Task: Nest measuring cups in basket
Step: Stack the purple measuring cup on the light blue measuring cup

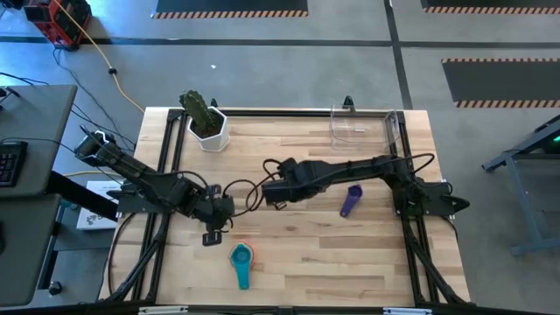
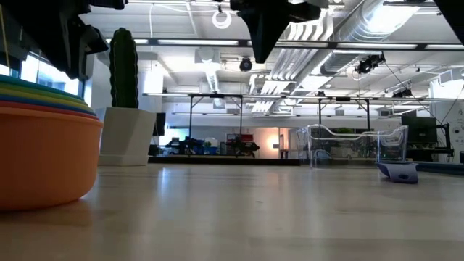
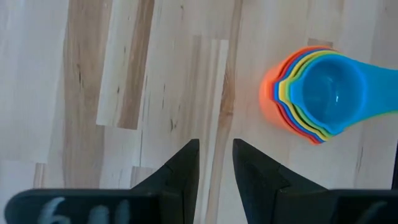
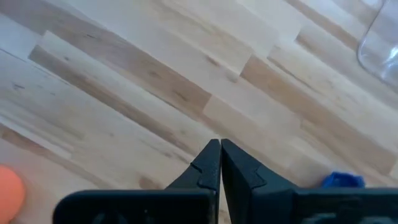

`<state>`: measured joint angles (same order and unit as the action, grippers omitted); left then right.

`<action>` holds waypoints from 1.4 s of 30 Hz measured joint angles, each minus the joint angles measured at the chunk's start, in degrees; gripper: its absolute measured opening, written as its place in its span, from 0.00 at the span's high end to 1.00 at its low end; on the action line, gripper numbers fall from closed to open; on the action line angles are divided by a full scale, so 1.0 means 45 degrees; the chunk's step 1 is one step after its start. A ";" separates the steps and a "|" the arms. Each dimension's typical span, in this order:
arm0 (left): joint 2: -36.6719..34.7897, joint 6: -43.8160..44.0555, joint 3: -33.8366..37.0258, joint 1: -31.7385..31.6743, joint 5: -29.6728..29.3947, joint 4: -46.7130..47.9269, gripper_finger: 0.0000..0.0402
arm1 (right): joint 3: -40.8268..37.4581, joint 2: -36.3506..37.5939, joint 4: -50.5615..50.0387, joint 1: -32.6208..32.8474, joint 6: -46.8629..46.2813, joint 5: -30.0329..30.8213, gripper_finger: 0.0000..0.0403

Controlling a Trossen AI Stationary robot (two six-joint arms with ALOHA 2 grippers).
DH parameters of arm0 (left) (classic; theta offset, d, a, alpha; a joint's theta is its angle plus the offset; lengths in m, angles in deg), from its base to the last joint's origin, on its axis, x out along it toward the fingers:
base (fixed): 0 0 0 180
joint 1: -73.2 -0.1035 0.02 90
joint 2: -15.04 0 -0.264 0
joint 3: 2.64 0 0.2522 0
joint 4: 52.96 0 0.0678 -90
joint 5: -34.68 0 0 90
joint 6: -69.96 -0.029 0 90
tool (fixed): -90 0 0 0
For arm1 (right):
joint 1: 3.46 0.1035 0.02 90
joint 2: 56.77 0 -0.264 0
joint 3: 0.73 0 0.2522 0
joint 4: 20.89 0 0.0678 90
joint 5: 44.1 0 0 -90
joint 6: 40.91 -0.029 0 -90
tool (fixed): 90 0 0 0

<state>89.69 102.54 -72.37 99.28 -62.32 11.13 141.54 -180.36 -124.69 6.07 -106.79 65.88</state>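
Presently, a nested stack of measuring cups (image 1: 241, 258) lies on the wooden table (image 1: 306, 254) near its front edge, a teal cup uppermost with its handle pointing toward the front edge. The left wrist view shows yellow, blue, red and orange rims beneath it; the low view seems to add a green one, though the layers are hard to separate there. A single purple cup (image 1: 351, 200) lies apart, right of centre. The clear basket (image 1: 360, 125) stands at the back edge, right of the white pot with cactus (image 1: 207, 122), and holds no cup.

The left gripper (image 1: 215, 229) hovers just beside the stack, jaws narrowly parted with bare wood showing between them. The right gripper (image 1: 273, 186) sits over the table's middle, jaws closed together, holding nothing.
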 joint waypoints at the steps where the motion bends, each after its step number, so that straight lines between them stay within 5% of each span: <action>1: 0.0000 0.0040 0.0000 -0.0069 0.0001 -0.0004 0.78 | 0.0000 0.0000 0.0000 -0.0099 0.0160 0.0000 0.99; 20: 0.0000 0.0773 0.0000 -0.1281 0.0014 0.0490 0.78 | -0.0005 0.0073 0.0000 -0.2034 0.4902 0.0213 0.99; 42: 0.0000 0.1083 0.0000 -0.2249 0.0009 0.0763 0.78 | -0.0005 0.0070 0.0010 -0.2286 0.9113 0.0083 0.99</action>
<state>89.69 107.41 -72.37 89.16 -62.28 14.56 141.52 -180.04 -124.65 -4.22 -65.78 66.26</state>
